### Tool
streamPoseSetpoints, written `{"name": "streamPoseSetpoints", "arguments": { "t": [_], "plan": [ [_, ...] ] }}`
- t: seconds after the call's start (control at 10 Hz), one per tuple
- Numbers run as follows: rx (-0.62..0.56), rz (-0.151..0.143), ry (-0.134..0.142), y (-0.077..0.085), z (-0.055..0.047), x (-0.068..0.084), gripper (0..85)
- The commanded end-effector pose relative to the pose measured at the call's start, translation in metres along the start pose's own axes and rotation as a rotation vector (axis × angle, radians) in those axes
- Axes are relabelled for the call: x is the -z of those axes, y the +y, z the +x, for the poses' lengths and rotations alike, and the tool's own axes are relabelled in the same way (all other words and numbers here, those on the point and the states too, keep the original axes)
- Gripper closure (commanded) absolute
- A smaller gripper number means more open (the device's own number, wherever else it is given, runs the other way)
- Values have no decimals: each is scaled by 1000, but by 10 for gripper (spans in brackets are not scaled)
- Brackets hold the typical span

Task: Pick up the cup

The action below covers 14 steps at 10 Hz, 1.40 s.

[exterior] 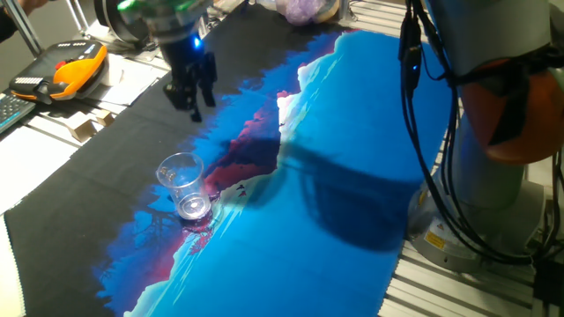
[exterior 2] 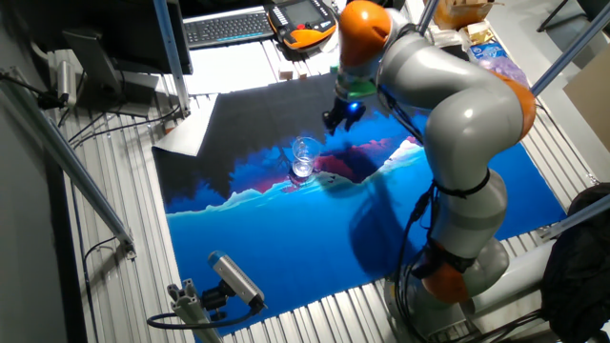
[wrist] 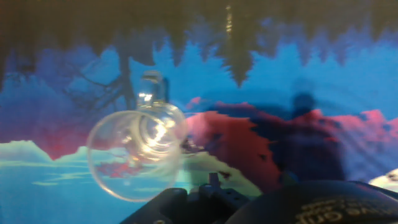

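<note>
1. The small clear plastic cup (exterior: 184, 186) with a thick round base stands upright on the blue, black and magenta printed cloth (exterior: 352, 158), near the cloth's dark edge.
2. At about 12 o'clock from the cup in one fixed view, well apart and raised off the cloth, hangs the black two-finger gripper (exterior: 191, 99); nothing is between its fingers, which look slightly parted.
3. Farther back lies an orange and black handheld pendant (exterior: 69, 72).
</note>
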State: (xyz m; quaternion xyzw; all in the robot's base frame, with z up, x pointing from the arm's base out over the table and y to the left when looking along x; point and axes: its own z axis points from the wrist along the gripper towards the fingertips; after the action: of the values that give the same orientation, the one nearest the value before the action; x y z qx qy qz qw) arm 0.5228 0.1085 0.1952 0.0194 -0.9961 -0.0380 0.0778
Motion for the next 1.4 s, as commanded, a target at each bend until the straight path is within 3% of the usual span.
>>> {"name": "streamPoseSetpoints", "arguments": {
  "t": [0.0, 0.6, 0.8, 1.2, 1.3],
  "plan": [
    [-8, -9, -4, 17, 0, -5, 340],
    [-28, -31, -38, 34, -13, -39, 340],
    [-45, -36, -67, 43, -14, -57, 340],
    [-24, -42, -87, 48, -13, -74, 340],
    [-13, -43, -88, 47, -13, -75, 510]
  ]
}}
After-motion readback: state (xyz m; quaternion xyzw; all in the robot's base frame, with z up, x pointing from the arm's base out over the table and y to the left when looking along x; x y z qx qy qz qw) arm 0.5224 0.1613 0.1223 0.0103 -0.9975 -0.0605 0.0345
